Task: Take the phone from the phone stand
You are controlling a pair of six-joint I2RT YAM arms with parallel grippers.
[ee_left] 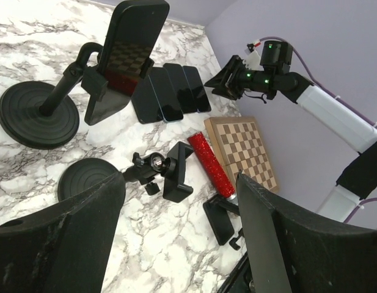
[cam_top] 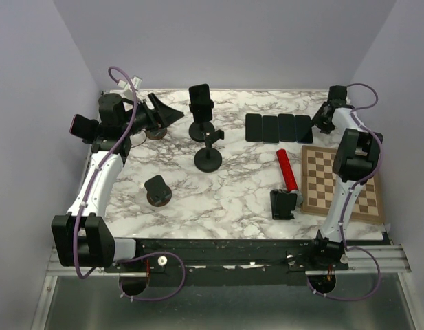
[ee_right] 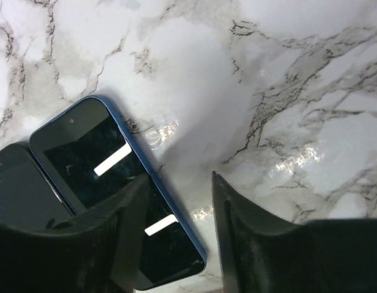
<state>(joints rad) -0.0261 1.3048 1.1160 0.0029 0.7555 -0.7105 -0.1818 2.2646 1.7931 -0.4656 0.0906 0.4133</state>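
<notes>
Sitting in phone stand (cam_top: pixel 200 130), rear ctr: phone (cam_top: pixel 200 100).

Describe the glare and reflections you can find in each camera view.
Right wrist view: white glare patches on the glossy marble table, and two bright strips reflected in the flat blue-edged phone. Left wrist view: the phone on the stand mirrors the chessboard pattern and something red. Top external view: even light, soft shadows, no strong glare.
</notes>
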